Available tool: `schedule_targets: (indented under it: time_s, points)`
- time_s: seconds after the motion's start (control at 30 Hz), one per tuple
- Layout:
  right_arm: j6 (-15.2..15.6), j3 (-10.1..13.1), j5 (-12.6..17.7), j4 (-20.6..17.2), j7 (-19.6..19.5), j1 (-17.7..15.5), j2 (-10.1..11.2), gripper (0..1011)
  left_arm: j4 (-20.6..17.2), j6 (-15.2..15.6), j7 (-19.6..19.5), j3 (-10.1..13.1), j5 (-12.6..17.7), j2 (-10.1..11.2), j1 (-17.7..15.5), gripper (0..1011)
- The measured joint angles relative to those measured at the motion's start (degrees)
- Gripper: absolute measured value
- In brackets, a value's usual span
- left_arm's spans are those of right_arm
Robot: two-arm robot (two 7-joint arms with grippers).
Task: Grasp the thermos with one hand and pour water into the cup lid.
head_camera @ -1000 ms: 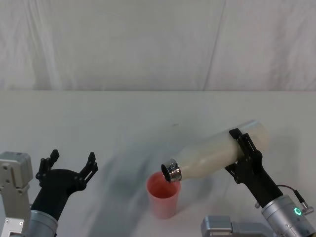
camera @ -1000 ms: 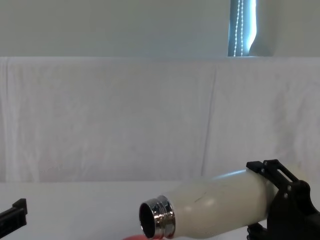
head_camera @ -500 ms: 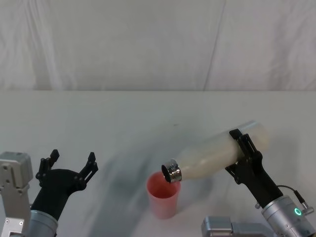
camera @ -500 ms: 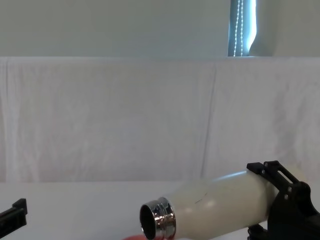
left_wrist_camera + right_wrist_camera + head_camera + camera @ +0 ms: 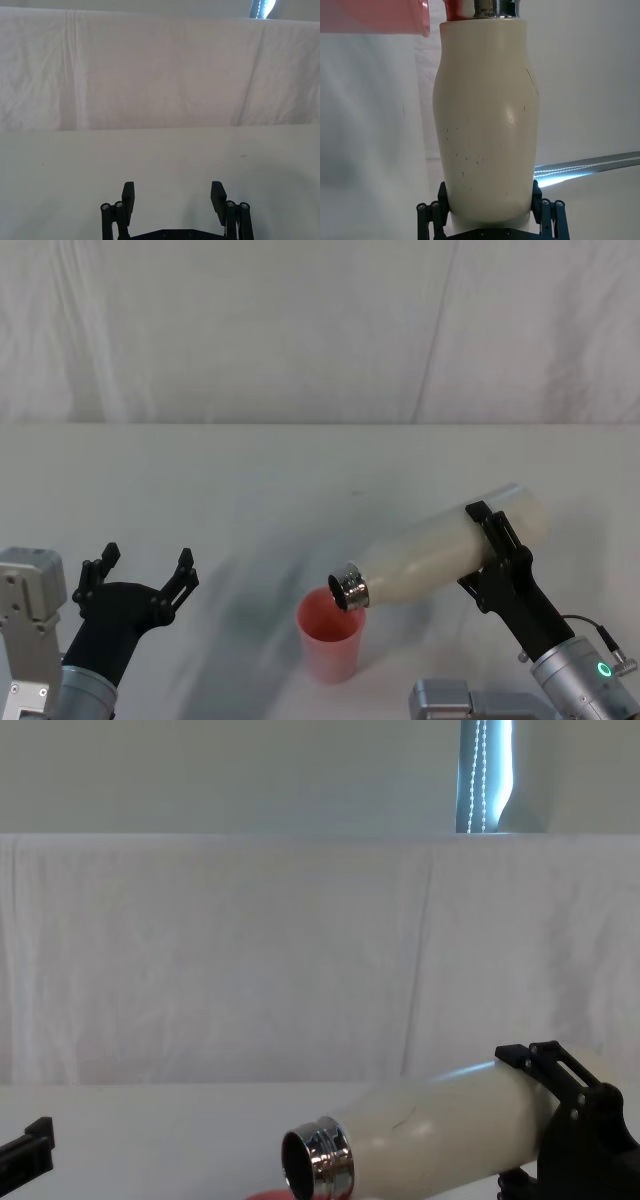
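Note:
My right gripper (image 5: pixel 487 550) is shut on the lower body of the cream-white thermos (image 5: pixel 450 545). It holds the bottle tilted far over, steel neck (image 5: pixel 348 590) pointing down and left, right over the rim of the pink cup lid (image 5: pixel 330 635). The cup lid stands upright on the white table. In the right wrist view the thermos (image 5: pixel 485 115) sits between the fingers (image 5: pixel 442 200), with the pink cup lid (image 5: pixel 375 15) beyond its neck. The chest view shows the thermos (image 5: pixel 440 1125) from the side. My left gripper (image 5: pixel 146 562) hovers open at the near left, empty (image 5: pixel 173 192).
A white cloth backdrop (image 5: pixel 320 330) hangs along the far edge of the white table (image 5: pixel 300 480). Grey robot body parts (image 5: pixel 460 702) show at the near edge.
The thermos's neck has dipped very slightly toward the cup lid. The left arm has not moved.

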Motion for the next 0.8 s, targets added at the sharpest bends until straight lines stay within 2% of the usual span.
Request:
schedule_targets:
  time_s: [0.8]
  points:
    - [0.2, -0.1, -0.3, -0.1, -0.3, 0.1, 0.1, 959, 0.0, 0.0, 0.0, 0.0, 0.0, 0.0, 0.0, 1001]
